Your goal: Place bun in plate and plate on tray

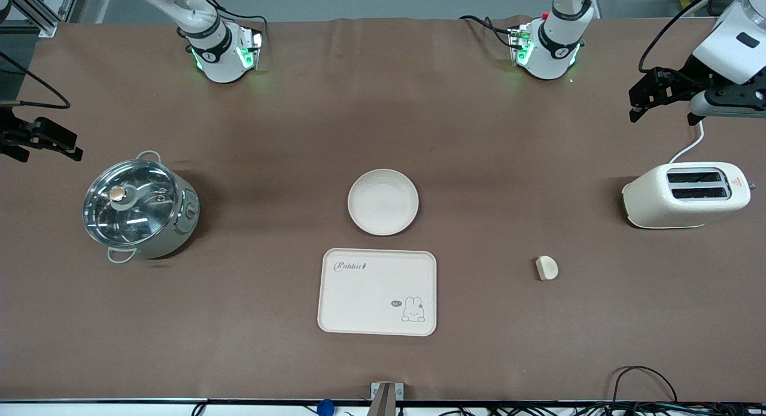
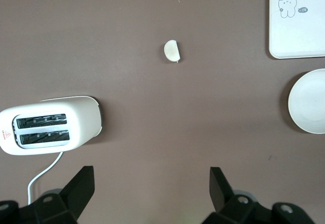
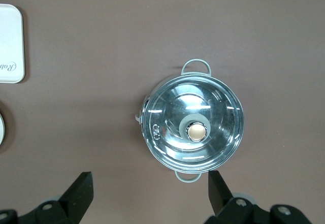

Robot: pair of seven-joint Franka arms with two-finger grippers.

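The bun (image 1: 546, 268) lies on the brown table toward the left arm's end, nearer the front camera than the toaster; it also shows in the left wrist view (image 2: 172, 51). The empty round plate (image 1: 383, 202) sits mid-table, and the Rabbit tray (image 1: 377, 291) lies just nearer the camera than it, also empty. Both show in the left wrist view, the plate (image 2: 309, 101) and the tray (image 2: 299, 26). My left gripper (image 1: 643, 102) hangs open and empty, high above the table beside the toaster (image 2: 152, 176). My right gripper (image 1: 51, 146) is open and empty, high beside the pot (image 3: 150, 178).
A steel pot with a glass lid (image 1: 140, 206) stands toward the right arm's end (image 3: 193, 127). A cream two-slot toaster (image 1: 685, 194) with a white cord stands toward the left arm's end (image 2: 48, 125). A tray corner (image 3: 9, 43) shows in the right wrist view.
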